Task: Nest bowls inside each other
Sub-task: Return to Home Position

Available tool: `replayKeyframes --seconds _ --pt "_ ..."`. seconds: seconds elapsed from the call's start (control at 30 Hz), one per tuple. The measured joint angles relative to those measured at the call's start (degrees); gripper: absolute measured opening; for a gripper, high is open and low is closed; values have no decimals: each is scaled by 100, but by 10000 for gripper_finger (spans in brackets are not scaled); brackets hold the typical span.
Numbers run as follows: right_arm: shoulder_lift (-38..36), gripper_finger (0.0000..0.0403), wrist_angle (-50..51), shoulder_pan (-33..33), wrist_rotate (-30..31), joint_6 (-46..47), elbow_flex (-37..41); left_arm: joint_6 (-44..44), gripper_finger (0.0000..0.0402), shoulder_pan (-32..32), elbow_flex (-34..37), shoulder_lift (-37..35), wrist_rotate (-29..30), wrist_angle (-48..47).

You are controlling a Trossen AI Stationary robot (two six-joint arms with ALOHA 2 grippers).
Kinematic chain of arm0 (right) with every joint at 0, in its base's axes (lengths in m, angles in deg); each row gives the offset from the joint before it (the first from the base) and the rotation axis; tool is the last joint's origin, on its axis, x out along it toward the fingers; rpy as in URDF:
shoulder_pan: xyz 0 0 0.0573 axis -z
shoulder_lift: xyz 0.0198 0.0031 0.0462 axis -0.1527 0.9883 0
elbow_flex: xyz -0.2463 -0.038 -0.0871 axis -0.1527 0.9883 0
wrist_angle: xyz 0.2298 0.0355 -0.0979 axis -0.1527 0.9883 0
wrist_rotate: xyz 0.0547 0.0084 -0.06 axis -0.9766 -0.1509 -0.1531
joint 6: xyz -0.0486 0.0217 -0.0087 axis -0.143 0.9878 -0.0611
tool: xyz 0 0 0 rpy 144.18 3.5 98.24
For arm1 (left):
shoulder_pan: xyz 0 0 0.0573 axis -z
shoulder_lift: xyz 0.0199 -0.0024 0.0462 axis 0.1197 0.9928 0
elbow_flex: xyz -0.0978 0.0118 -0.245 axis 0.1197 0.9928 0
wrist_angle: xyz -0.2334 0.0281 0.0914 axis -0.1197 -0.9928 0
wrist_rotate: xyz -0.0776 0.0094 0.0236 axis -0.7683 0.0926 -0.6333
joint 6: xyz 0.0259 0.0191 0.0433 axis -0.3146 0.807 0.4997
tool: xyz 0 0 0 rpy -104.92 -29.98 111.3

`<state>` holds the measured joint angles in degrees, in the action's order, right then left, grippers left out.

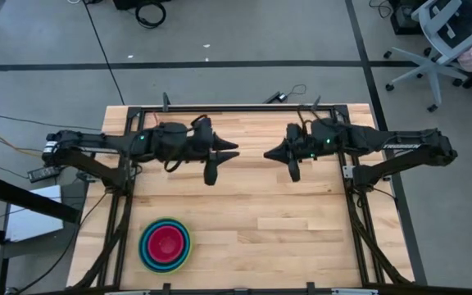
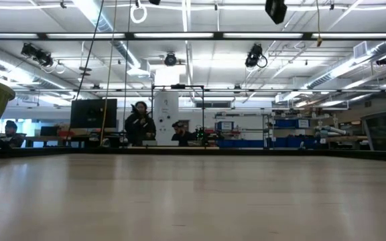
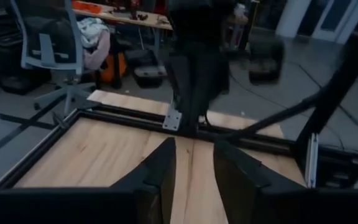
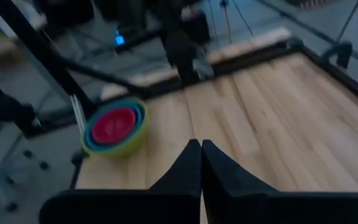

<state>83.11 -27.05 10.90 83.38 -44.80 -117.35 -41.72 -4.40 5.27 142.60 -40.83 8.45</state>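
Bowls (image 1: 165, 244) nested by left edge of counter (image 1: 285, 221), red innermost, probably lime outermost; we judge job done, so tools parked clear: left tool (image 3: 194, 144) spread apart, right tool (image 4: 201, 144) pressed together, both empty

Your two arms sit folded in, wrists pointing at each other, tips near but apart. On your left tool (image 3: 195, 144) the fingers stand parted; on your right tool (image 4: 201, 144) they press together.

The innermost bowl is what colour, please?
The innermost bowl is magenta-red, clearest in the high view.
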Motion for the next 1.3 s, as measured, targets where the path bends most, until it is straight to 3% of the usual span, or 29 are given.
replayKeyframes --seconds 0.27,0.47,0.67,0.8,0.93,1.1,1.3 --pt "-88 3 425 -625 384 -230 0 -118 13 -65 4 133 -140 75" --pt "-585 2 626 -725 655 -356 161 -112 3 -11 127 98 -141 207" --pt "-1437 1 -216 -789 695 -155 1302 -540 1 143 1795 -270 -217 1751" --pt "-1794 5 -982 -876 879 -139 2149 -560 1 63 2823 -960 -261 2725" --pt "-1980 8 -1145 -871 1394 -58 2670 -250 1 -45 3630 -1899 -536 2652" --pt "-2342 3 -1460 -905 917 -494 2908 -312 0 -13 4568 -3108 -1019 2712" --pt "-2909 3 -1514 -922 808 -1180 2916 -366 0 76 5434 -3676 -770 2718"
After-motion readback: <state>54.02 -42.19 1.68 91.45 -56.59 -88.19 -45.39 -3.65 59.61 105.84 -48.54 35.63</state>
